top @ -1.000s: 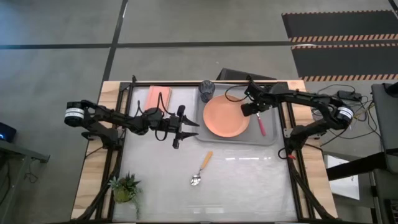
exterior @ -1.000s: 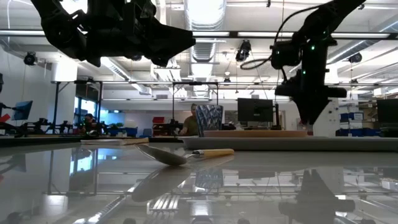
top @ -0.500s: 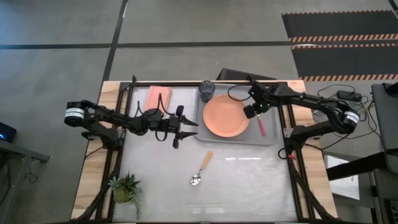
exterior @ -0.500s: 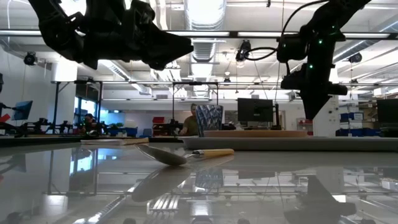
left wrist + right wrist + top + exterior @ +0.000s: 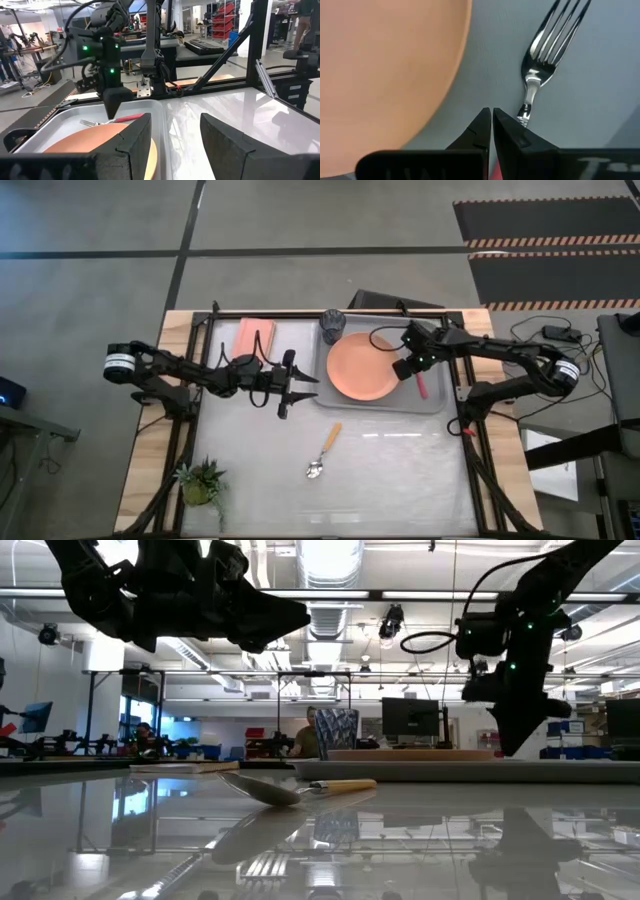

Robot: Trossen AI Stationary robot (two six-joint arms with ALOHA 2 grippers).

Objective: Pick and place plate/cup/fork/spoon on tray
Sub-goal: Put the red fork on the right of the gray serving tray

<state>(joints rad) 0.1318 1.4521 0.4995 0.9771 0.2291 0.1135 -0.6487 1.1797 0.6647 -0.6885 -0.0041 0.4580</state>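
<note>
Near the tabletop's middle lies the spoon [image 5: 323, 452], light, stiff, slippery; grasp its orange handle. Left end effector [image 5: 296, 392] hovers spread; right end effector [image 5: 407, 369] pressed together over the tray [image 5: 433, 402].

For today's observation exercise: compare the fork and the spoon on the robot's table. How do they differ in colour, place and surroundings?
The fork has a red-pink handle; the spoon has an orange-tan one. The fork lies inside the tray, beside the plate; the spoon lies on the bare table, outside the tray. The right gripper, shut, hovers close by the fork, while no gripper is near the spoon; the left gripper waits open, left of the tray. Both utensils lie flat and have metal heads.
</note>
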